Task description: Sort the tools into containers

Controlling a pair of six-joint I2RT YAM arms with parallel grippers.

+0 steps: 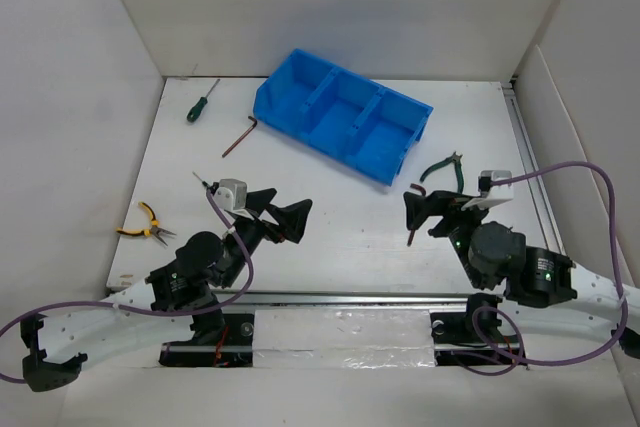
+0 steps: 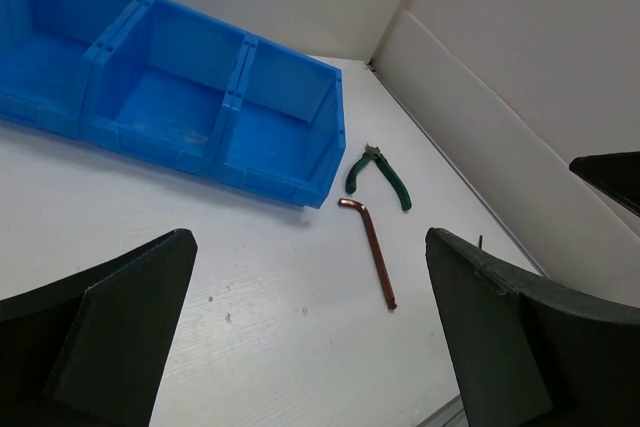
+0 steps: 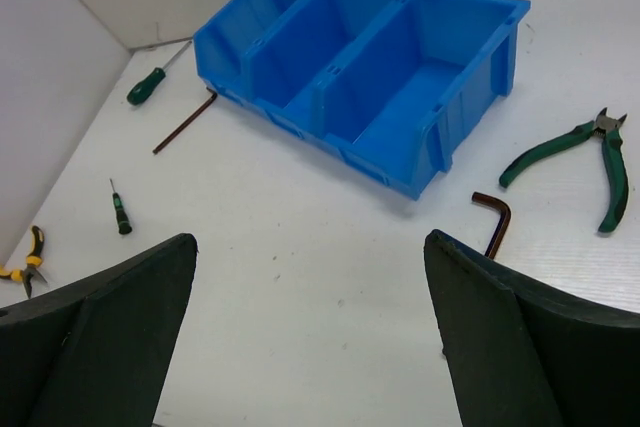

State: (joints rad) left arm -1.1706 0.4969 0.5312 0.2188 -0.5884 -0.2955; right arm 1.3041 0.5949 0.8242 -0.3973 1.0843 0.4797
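Your left gripper (image 1: 283, 209) and right gripper (image 1: 426, 209) are both hovering over the near table (image 1: 340, 237), jaws standing wide apart and gripping nothing. The blue bin (image 1: 300, 125) is sitting angled at the far side. Tools are lying around it: green screwdriver (image 1: 200, 105) and hex key (image 1: 238, 137) to its left, green pliers (image 1: 443, 169) off its right end, second hex key (image 3: 492, 219) by your right gripper, small screwdriver (image 3: 120, 212) and yellow pliers (image 1: 143, 225) by your left.
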